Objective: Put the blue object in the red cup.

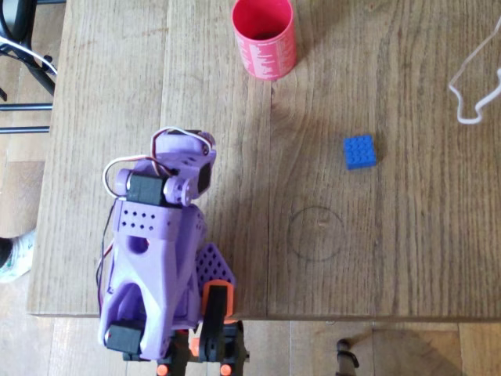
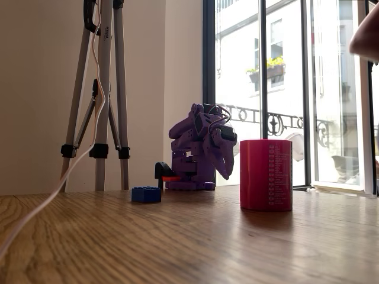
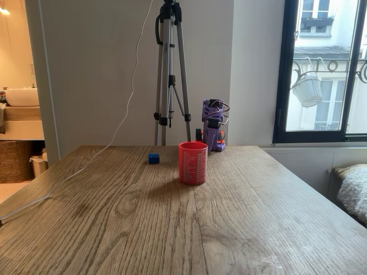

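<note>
Brick (image 1: 359,151): small bright blue square, grid of studs on top, flat on the worktop (image 1: 391,251), studs up. In both fixed views it reads as a low blue block (image 2: 146,194) (image 3: 153,158). In the overhead view it sits below and right of the cup (image 1: 264,37), well apart from it, nothing touching it.

Cup: pinkish-red cylinder, upright, mouth open, inside looks bare in the overhead view, columns of small white print down its side (image 2: 266,174) (image 3: 193,162). It stands near the worktop's top edge in the overhead view.

Arm (image 1: 160,243): purple, folded over its base, below and left of the cup at the worktop's bottom edge in the overhead view, well apart from brick and cup. Fingers (image 2: 227,168) point down, holding nothing; they are fully shut.

Worktop: light wood planks, strong grain, a faint ring mark (image 1: 315,233) below and left of the brick. White cable (image 1: 472,82) lies right of the cup at the edge in the overhead view.

Room: tripod (image 3: 170,74) behind the worktop against a pale wall, tall dark-framed windows (image 3: 324,69) right of the cup, daylight, buildings outside.
</note>
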Robot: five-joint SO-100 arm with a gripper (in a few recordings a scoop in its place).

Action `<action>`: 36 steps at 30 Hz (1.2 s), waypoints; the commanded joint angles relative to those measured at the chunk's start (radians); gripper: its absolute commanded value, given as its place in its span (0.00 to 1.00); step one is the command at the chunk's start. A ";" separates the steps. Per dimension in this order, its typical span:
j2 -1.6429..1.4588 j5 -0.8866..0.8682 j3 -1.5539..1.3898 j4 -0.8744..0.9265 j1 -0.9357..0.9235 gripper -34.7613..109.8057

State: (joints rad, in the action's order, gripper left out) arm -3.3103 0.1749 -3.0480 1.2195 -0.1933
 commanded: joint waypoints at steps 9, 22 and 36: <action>0.006 0.000 0.014 -0.012 0.000 0.24; 0.006 0.000 0.014 -0.012 0.000 0.24; 0.006 0.017 0.012 -0.015 0.018 0.25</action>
State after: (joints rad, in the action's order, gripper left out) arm -3.3103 0.1917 -3.0480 1.2195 -0.1657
